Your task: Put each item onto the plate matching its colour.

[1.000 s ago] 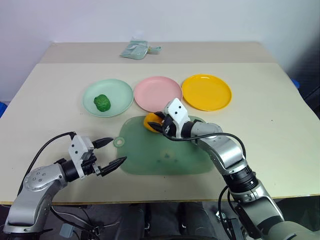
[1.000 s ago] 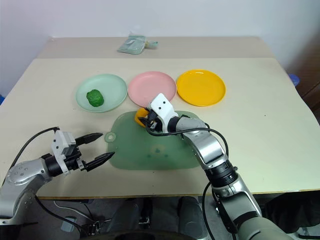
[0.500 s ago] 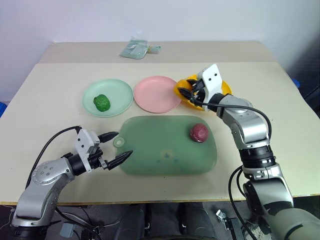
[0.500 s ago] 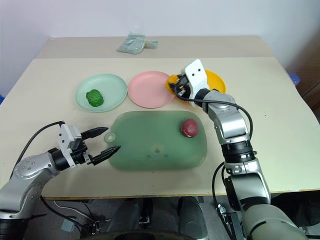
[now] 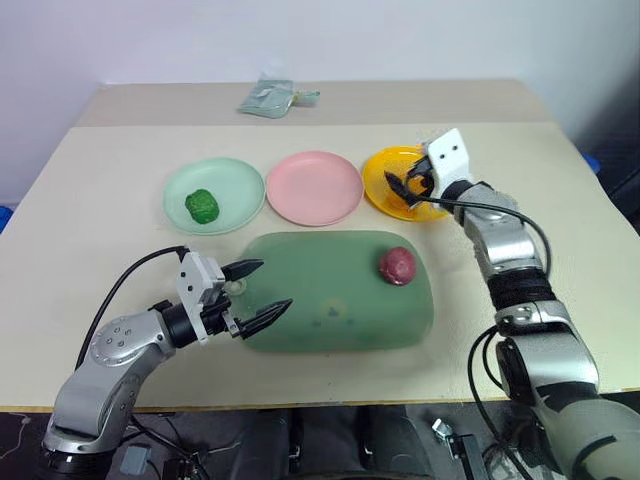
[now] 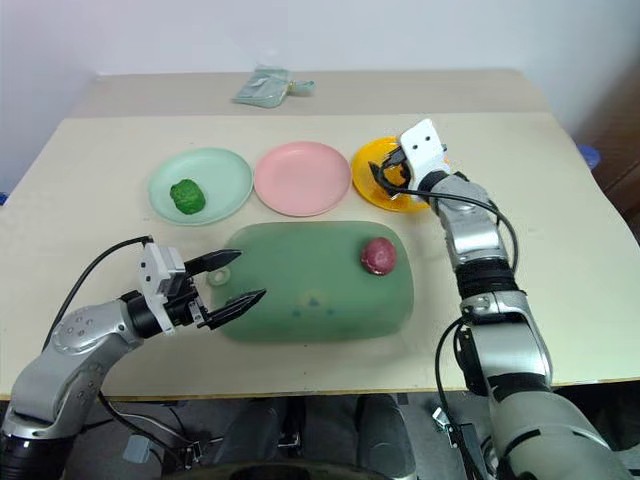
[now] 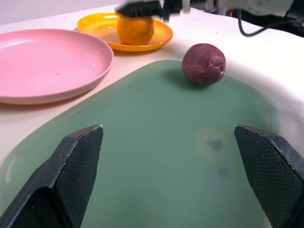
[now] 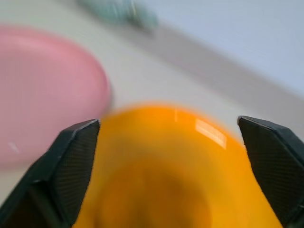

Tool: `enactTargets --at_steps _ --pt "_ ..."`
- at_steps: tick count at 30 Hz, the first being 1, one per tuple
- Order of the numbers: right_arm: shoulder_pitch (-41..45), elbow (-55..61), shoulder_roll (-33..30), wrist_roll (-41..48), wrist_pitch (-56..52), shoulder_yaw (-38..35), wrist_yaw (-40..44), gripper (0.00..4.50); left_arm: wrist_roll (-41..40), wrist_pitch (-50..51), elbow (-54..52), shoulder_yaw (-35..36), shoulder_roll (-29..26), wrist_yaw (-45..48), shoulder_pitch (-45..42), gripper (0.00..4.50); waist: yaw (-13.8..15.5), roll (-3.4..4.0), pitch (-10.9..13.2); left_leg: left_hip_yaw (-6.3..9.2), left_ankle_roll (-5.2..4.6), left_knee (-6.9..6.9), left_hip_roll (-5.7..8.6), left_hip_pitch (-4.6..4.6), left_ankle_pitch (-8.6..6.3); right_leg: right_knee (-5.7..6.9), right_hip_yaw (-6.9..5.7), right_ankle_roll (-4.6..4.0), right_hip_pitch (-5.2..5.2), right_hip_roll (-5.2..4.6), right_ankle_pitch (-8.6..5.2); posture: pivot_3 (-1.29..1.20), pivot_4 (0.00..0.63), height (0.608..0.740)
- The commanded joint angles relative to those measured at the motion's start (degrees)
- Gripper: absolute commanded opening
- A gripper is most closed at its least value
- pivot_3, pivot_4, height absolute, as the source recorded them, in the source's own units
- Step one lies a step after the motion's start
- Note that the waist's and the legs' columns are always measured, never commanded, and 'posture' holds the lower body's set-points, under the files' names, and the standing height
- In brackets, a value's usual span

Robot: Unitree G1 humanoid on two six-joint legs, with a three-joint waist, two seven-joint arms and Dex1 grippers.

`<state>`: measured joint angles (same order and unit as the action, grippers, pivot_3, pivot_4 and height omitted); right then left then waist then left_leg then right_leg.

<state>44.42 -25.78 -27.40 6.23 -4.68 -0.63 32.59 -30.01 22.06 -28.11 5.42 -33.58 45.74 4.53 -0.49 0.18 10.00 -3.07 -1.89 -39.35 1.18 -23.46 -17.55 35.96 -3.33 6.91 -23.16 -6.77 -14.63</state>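
Nearest, the left gripper (image 5: 256,290) hovers over the 8 o'clock corner of the board (image 5: 320,310), its two black fingers (image 7: 78,156) spread wide apart and holding nothing. The board is a translucent green slab with rounded corners, lying in the middle of the table (image 5: 90,230).

Toward 2 o'clock on the board sits the maroon lump (image 5: 396,265): dark red, matt, roundish, with a small dimple on one side in the left wrist view. It touches only the board.

Beyond the board the three plates stand in a row. At 10 o'clock is the mint plate (image 5: 214,195), and on it, a little off centre, the green lump (image 5: 202,205), dark and bumpy. At 12 o'clock is the pink plate (image 5: 315,187), bare and glossy. At 1 o'clock is the yellow plate (image 5: 405,183), partly covered by the right gripper (image 5: 408,187).

The orange lump (image 7: 135,29) rests on the yellow plate, smooth and slightly glossy, close to the plate's own colour. The right gripper's fingers (image 8: 71,166) stand apart on either side of it, not pressing it.

Farthest, at 11 o'clock near the back edge, lies a pale green packet (image 5: 268,97).
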Motion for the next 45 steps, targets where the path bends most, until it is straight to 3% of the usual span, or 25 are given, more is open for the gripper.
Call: enactTargets --at_steps 1,3,5,13,16,19,24,28,32,34,37,42,45 --pt "-7.05 15.26 -4.97 9.81 -5.51 -3.39 11.72 4.45 -0.47 -1.33 -1.51 0.74 -0.08 0.27 0.55 4.5 0.41 -0.01 0.0 0.02 -0.01 0.0 0.01 0.0 0.0 -0.01 0.0 0.0 0.03 -0.01 0.0 0.0 0.15 0.74" --pt "-16.51 26.43 -11.05 15.53 -12.49 -2.82 20.5 4.45 -0.32 -1.66 -0.94 0.25 -0.07 0.79 0.4 4.5 1.04 -0.01 -0.01 0.04 -0.03 -0.01 0.0 0.01 -0.01 -0.12 -0.01 0.01 0.1 -0.01 0.01 0.0 0.15 0.74" --pt "-23.68 33.57 -14.7 18.6 -17.11 -2.19 24.24 4.45 -0.13 -1.81 -0.11 -0.56 0.02 1.28 -0.44 4.5 1.23 0.0 -0.01 0.08 -0.05 -0.01 -0.01 0.05 -0.03 -0.33 -0.02 0.0 0.16 -0.02 0.0 0.0 0.15 0.74" --pt "-28.31 33.87 -14.41 13.3 -19.3 0.99 20.19 4.45 0.43 -2.37 2.74 -2.21 0.16 2.46 -4.11 4.5 -0.06 0.02 -0.02 0.12 0.03 0.07 -0.09 0.18 0.0 -0.4 0.04 -0.1 0.24 -0.05 0.07 0.0 0.15 0.74" --pt "-27.29 33.4 -12.73 13.81 -19.63 0.62 19.24 3.61 0.5 -2.8 3.18 -1.59 -0.06 2.82 -3.82 4.5 -0.05 0.02 -0.02 0.11 0.03 0.09 -0.09 0.09 0.0 -0.47 0.03 -0.1 0.16 -0.04 0.07 0.0 0.15 0.74" --pt "-25.62 34.28 -10.53 14.92 -19.99 0.39 18.51 2.38 0.91 -3.34 3.08 -0.55 -0.23 2.42 -2.44 4.5 -0.05 0.02 -0.02 0.1 0.03 0.09 -0.08 0.08 0.0 -0.51 0.0 -0.09 0.17 -0.03 0.07 0.0 0.15 0.74" --pt "-19.78 32.55 -3.24 14.59 -19.13 1.63 13.85 2.38 3.08 -5.15 4.86 2.13 0.43 -1.15 -1.02 4.5 -0.19 0.02 -0.02 0.11 0.05 0.09 -0.09 0.09 0.01 -0.5 0.0 -0.09 0.16 -0.02 0.07 0.0 0.15 0.74" --pt "-6.44 16.64 11.0 4.52 -16.18 6.17 -2.7 2.38 4.25 -7.31 7.31 6.01 2.89 -6.23 -0.54 4.5 -0.76 0.0 -0.03 0.05 0.15 0.11 -0.09 0.08 0.07 -0.34 0.02 -0.09 0.03 0.01 0.07 0.0 0.15 0.74" --pt "0.47 4.2 17.94 0.2 -11.07 7.48 -7.71 2.38 4.52 -7.74 6.08 6.0 3.8 -6.96 0.78 4.5 -0.08 -0.01 -0.03 0.09 0.2 0.14 -0.03 0.03 0.1 0.12 -0.04 -0.22 -0.23 0.02 0.0 0.0 0.15 0.74" --pt "2.84 -0.34 19.94 -0.44 -7.89 6.98 -9.06 3.2 4.51 -7.85 5.08 6.13 4.11 -7.57 1.74 4.5 -0.07 -0.02 -0.03 0.15 0.17 0.14 0.05 -0.01 0.09 0.13 -0.05 -0.23 -0.15 -0.01 -0.01 0.0 0.15 0.74" --pt "3.87 -2.38 20.27 -0.85 -3.87 6.56 -8.93 4.45 4.48 -7.79 3.69 6.2 4.58 -8.67 2.74 4.5 -0.22 -0.02 -0.03 0.11 0.12 0.12 0.14 -0.01 0.07 0.11 -0.05 -0.22 -0.11 -0.04 0.0 0.0 0.15 0.74" --pt "-0.03 3.36 14.64 0.06 -0.74 5.69 -3.14 4.45 4.43 -7.4 2.04 6.99 5.07 -10.58 4.26 4.5 -0.44 0.0 -0.03 0.11 0.17 0.12 0.01 0.0 0.1 0.12 -0.06 -0.21 -0.14 0.08 -0.01 0.0 0.15 0.74" --pt "-7.63 12.93 6.01 5.15 -2.78 1.56 5.46 4.45 4.45 -7.6 2.91 11.08 3.87 -11.85 4.93 4.5 0.01 -0.02 -0.03 0.11 0.18 0.12 -0.01 0.01 0.1 0.12 -0.06 -0.21 -0.12 0.08 -0.01 0.0 0.15 0.74"
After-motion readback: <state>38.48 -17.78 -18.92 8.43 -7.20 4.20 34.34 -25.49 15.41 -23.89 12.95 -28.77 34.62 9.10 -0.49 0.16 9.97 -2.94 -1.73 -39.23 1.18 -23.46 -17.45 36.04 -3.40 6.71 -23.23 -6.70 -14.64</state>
